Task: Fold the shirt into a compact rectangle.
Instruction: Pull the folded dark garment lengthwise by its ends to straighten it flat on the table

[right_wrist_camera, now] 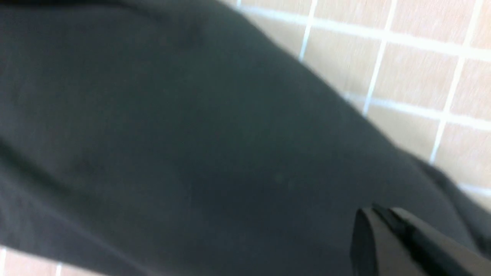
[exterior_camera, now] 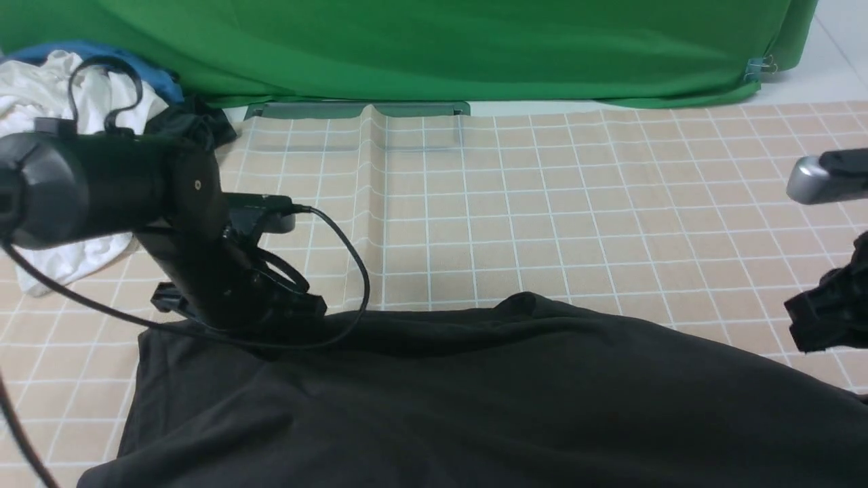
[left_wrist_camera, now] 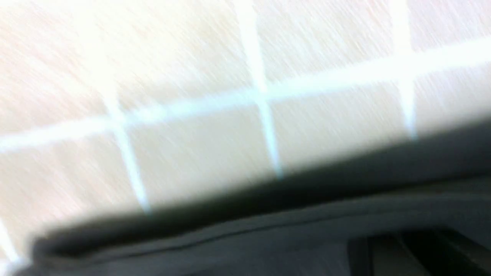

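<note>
Left gripper (exterior_camera: 271, 315) pinched shut on far edge of shirt (exterior_camera: 475, 393), which lies spread on checked mat (exterior_camera: 542, 203); right gripper (exterior_camera: 824, 318) at its right side, shut on nothing; first fold likely starting, next needs an even two-arm lift.

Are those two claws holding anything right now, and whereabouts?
The left gripper is shut, apparently pinching the far hem of the black shirt, near its left corner. The right gripper grips nothing.

You're seeing a green backdrop (exterior_camera: 434, 47) hanging behind the beige checked surface (exterior_camera: 542, 203), with pale floor (exterior_camera: 839, 47) just right of that backdrop.
</note>
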Controlling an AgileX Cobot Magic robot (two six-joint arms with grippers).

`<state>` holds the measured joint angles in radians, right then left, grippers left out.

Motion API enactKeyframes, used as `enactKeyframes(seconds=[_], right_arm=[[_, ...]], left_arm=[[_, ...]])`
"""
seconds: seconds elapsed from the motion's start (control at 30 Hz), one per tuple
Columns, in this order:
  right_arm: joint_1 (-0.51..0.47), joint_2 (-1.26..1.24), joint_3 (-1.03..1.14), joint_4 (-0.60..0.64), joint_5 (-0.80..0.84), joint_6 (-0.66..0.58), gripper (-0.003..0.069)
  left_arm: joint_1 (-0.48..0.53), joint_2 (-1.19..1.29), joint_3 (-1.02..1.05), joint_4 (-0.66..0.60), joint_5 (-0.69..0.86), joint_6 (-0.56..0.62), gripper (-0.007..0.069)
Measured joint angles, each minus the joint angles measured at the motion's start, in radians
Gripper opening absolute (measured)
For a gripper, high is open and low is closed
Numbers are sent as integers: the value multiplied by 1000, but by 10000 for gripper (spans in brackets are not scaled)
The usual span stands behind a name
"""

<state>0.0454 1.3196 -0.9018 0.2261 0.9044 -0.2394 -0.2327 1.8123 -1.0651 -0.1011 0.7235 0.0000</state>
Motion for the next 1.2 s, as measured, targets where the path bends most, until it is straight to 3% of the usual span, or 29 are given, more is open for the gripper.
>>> enactKeyframes(seconds=[0.1,0.2,0.23,0.3,0.53,0.6,0.7,0.77,0.8,0.87,1.2], right_arm=[[0,18,0,-33,-10,-1,167],[0,66,0,-80,-15,-7,332],[0,71,0,-81,-15,-8,342],[0,136,0,-95,-25,-20,447],[0,296,-14,-95,-97,-26,491],[0,328,-26,-95,-104,-35,479],[0,364,-36,-94,-96,-67,382],[0,382,-42,-94,-90,-87,259],[0,388,-47,-94,-86,-94,149],[0,389,-58,-94,-73,-101,72],[1,302,-119,-214,-36,-48,52]], left_arm=[[20,4,-23,6,-26,-13,19],[40,-5,-64,6,-20,-20,19],[40,-5,-64,6,-18,-20,19],[42,-25,-92,-2,20,-7,19],[26,-74,-98,-164,154,116,19],[-9,-75,-72,-178,168,131,19],[-53,-75,-24,-179,173,135,19],[-83,-75,10,-178,159,136,19],[-99,-75,22,-175,149,136,19],[-108,-75,27,-170,138,136,19],[-114,-75,27,-146,157,138,19]])
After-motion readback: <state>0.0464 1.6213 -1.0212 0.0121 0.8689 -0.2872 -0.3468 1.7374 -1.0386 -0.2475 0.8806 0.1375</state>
